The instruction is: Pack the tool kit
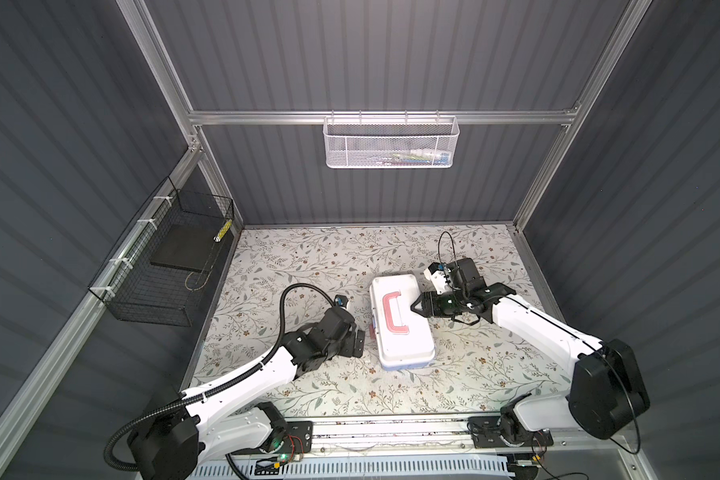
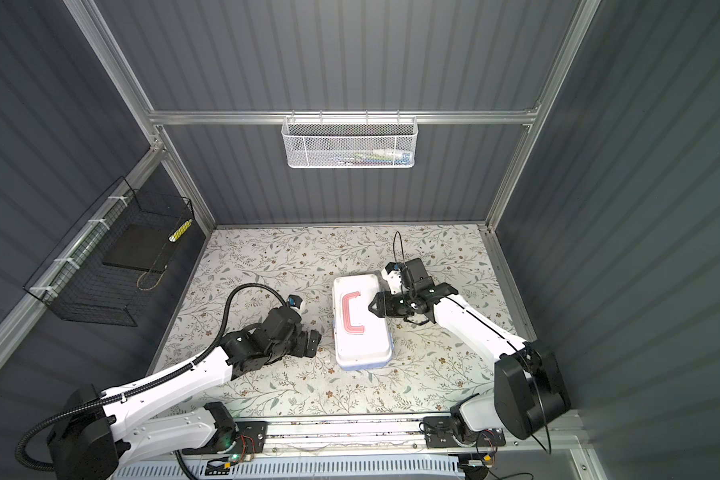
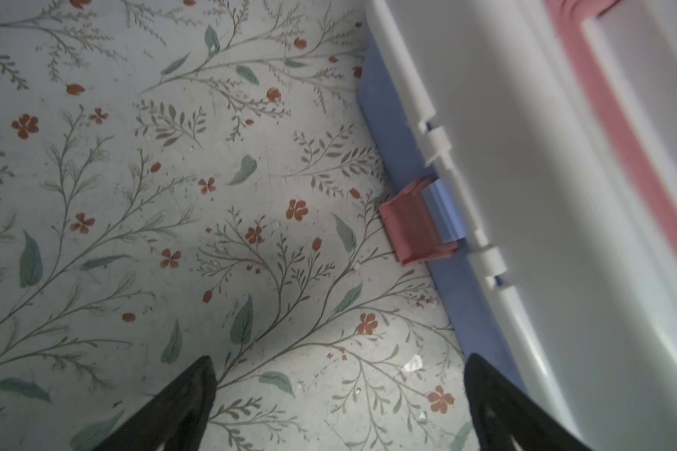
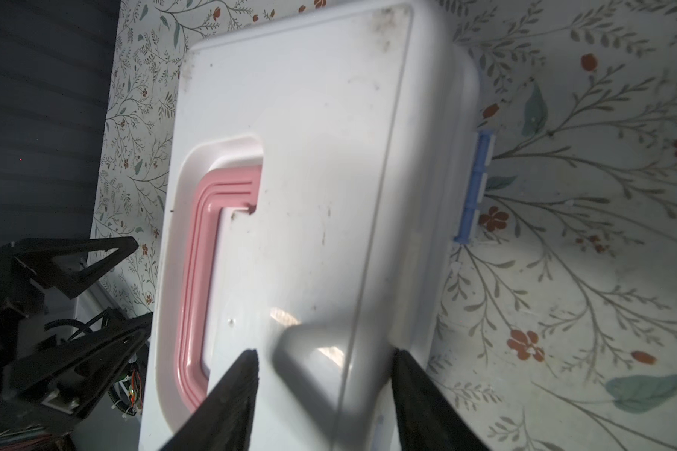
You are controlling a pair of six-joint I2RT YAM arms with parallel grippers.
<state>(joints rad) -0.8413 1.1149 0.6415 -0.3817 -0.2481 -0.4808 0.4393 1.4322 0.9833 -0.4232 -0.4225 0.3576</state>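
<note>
Floral tabletop point(image 1: 308, 257), closed tool kit point(image 1: 410, 347); left gripper point(image 3: 339, 358), right gripper point(image 4: 323, 353) both spread, empty.

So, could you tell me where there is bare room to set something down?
Bare: the far strip of table between back wall and box, and the near strip between box and front rail. Crowded: around the box, at the left gripper and right gripper.

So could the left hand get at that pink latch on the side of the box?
Probably yes: the left hand is open, beside the box, and only bare tabletop lies between it and the pink latch.
</note>
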